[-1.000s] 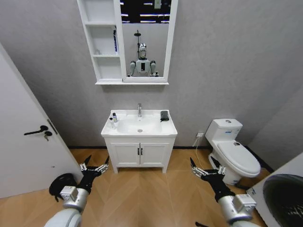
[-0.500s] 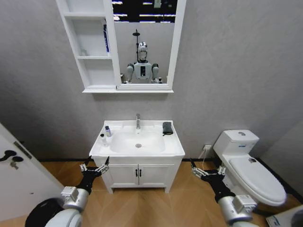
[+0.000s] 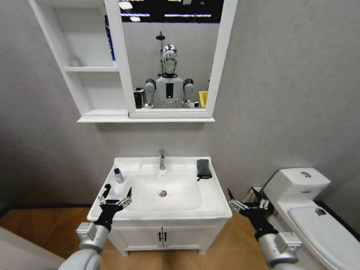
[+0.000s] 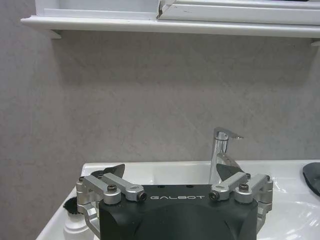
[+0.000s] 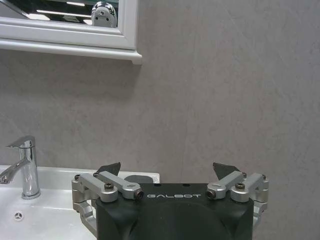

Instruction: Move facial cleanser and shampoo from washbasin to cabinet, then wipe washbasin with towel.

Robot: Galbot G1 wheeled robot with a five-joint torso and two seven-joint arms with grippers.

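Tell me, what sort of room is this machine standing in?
Most likely a small bathroom. A white washbasin with a chrome faucet stands against a grey wall, a mirror joined to the open-shelved cabinet hangs above it, and a white toilet sits beside it.

grey wall (image 3: 281, 84), white toilet (image 3: 306, 197), wood floor (image 3: 50, 230)

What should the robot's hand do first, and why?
Probably reach the left gripper, open and hovering at the washbasin's front left edge, to the nearer small bottle on the left rim. Both bottles stand on that side and nothing is held yet. The right gripper waits open off the basin's right side; the towel can come later.
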